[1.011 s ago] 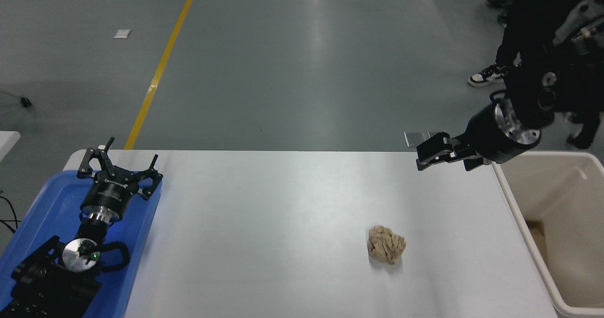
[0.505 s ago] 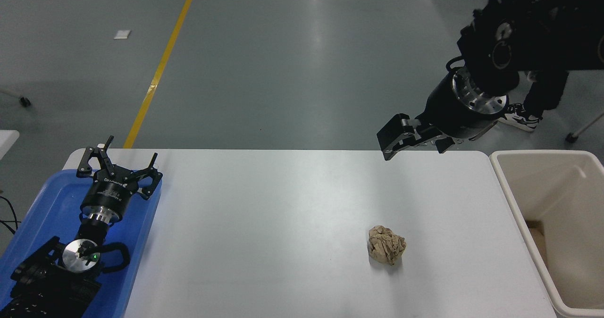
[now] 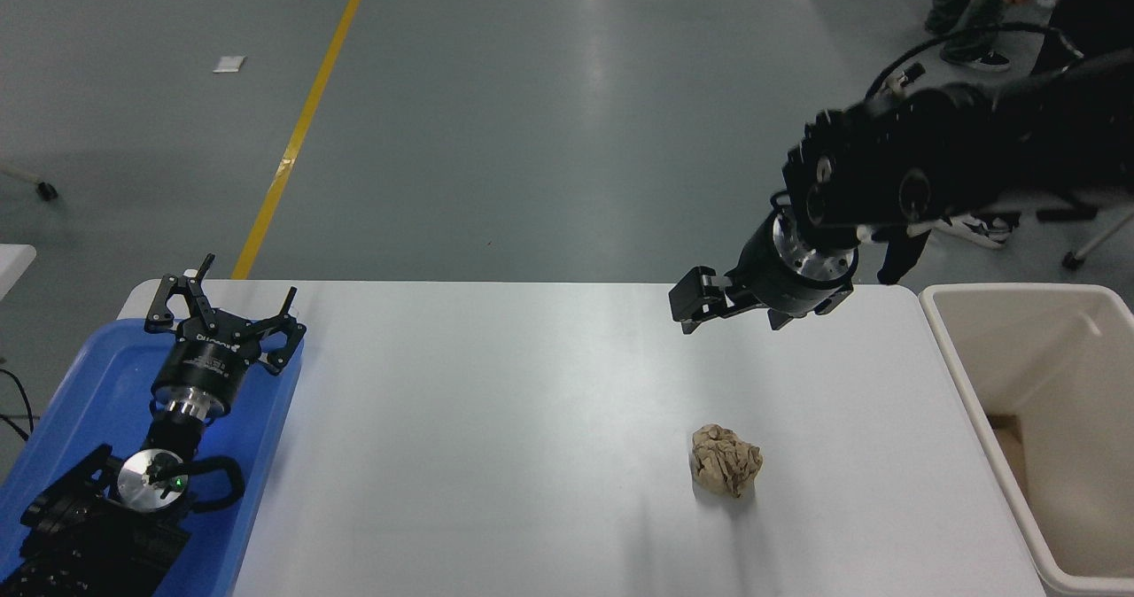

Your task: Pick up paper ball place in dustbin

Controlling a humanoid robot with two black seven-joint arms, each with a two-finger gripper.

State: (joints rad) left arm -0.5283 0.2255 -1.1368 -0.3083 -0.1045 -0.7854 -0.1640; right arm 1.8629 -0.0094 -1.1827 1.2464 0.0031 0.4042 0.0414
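The right hand hangs above the far edge of the white surface, reaching in from the right side on a thick black arm with its tip aimed leftward. How far its fingers are parted cannot be told from this angle, as they show only as a dark block; nothing is seen in its grip. The paper ball, a wrinkled tan wad, lies on the surface on the near side of this hand, well apart from it, touching neither hand. The dustbin, cream-beige with a thick rim, stands to the right of the hand against the surface's right end, farther right than the ball; a tan patch shows low inside it, too little visible to name. Far off to the hand's left, the left hand rests parked over a blue tray at the surface's left end, its fingers spread wide with nothing between them. Beyond the right arm, a person's legs and shoes stand on the grey floor.
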